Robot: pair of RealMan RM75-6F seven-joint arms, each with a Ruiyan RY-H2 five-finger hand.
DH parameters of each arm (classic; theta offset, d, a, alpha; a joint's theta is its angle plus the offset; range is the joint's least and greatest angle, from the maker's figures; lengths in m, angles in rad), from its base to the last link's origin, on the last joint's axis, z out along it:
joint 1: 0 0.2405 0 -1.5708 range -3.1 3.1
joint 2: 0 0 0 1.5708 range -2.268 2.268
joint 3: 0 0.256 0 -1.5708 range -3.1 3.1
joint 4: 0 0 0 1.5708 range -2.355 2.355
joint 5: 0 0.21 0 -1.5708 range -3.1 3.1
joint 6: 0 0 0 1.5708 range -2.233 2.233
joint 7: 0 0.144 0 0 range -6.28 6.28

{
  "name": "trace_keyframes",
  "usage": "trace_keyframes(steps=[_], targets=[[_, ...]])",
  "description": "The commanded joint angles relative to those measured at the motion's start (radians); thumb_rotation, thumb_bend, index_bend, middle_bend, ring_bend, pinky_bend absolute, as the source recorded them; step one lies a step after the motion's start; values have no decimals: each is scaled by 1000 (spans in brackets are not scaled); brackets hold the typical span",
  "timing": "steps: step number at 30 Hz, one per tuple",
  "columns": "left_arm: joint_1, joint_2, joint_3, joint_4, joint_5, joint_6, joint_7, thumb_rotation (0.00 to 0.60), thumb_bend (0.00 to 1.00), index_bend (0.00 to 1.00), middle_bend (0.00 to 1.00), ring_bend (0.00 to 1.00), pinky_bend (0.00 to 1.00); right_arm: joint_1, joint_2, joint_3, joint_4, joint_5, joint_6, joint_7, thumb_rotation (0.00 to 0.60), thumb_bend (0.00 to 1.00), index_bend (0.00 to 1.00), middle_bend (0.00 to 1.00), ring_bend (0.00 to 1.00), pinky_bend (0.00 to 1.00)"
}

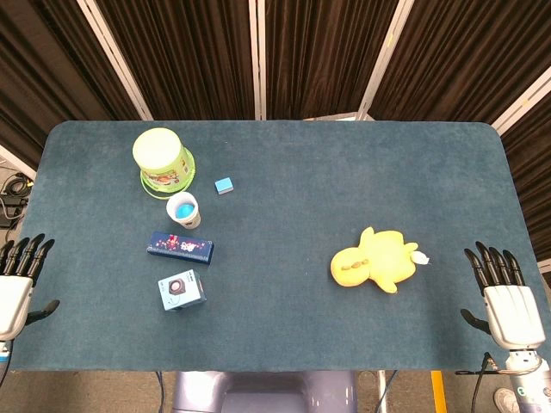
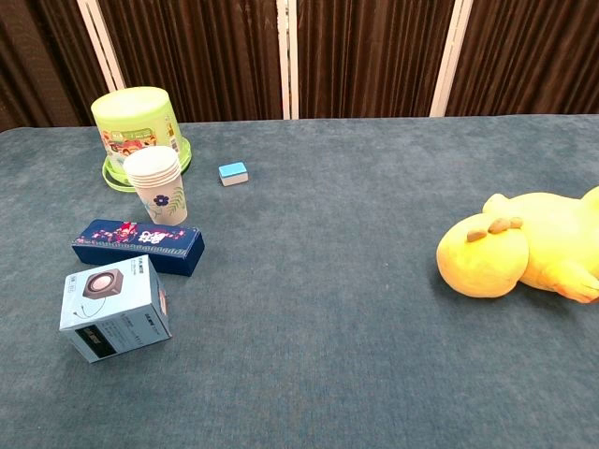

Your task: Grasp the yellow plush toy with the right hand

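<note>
The yellow plush toy [image 1: 376, 261] lies flat on the blue tabletop, right of centre, with a small white tag at its right side. In the chest view the yellow plush toy [image 2: 530, 246] fills the right edge, partly cut off. My right hand [image 1: 506, 298] rests at the table's front right corner, palm down with fingers spread, holding nothing, about a hand's width right of the toy. At the front left corner my left hand [image 1: 17, 284] lies the same way, fingers spread and empty. Neither hand shows in the chest view.
On the left half stand an upturned green bucket [image 1: 163, 161], a paper cup stack [image 1: 183, 209], a small blue block [image 1: 225, 185], a dark blue long box [image 1: 180, 248] and a light blue speaker box [image 1: 182, 291]. The table's front edge [image 1: 275, 368] runs just below the hands.
</note>
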Motion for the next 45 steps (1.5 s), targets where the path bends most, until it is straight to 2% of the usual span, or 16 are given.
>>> trace_keyframes(steps=[1,36,37,39,41,44,45], targets=[[0,0,0,1,0,1,2,600,68,0,0,0,0,1,0,0,0,2,-3,-1,600,218,0,0,0,0],[-4,5,1,-20,-18,-20,17,600,83,0,0,0,0,8,-7,-10,3,-18,-11,-9,600,230,0,0,0,0],[-3,6,1,-21,-18,-19,16,600,83,0,0,0,0,9,-8,-10,3,-19,-12,-9,600,258,0,0,0,0],[-2,6,-1,-23,-17,-14,13,600,83,0,0,0,0,14,-16,-10,8,-24,-16,-7,600,404,0,0,0,0],[-2,7,-2,-22,-19,-14,11,600,84,0,0,0,0,24,-35,-2,18,-25,-19,-5,600,634,0,0,0,0],[-3,4,-2,-22,-23,-18,15,600,84,0,0,0,0,80,-95,21,54,-21,-82,-51,600,858,0,0,0,0],[-3,2,-3,-21,-22,-16,16,600,84,0,0,0,0,93,-116,28,65,-22,-88,-66,600,896,0,0,0,0]])
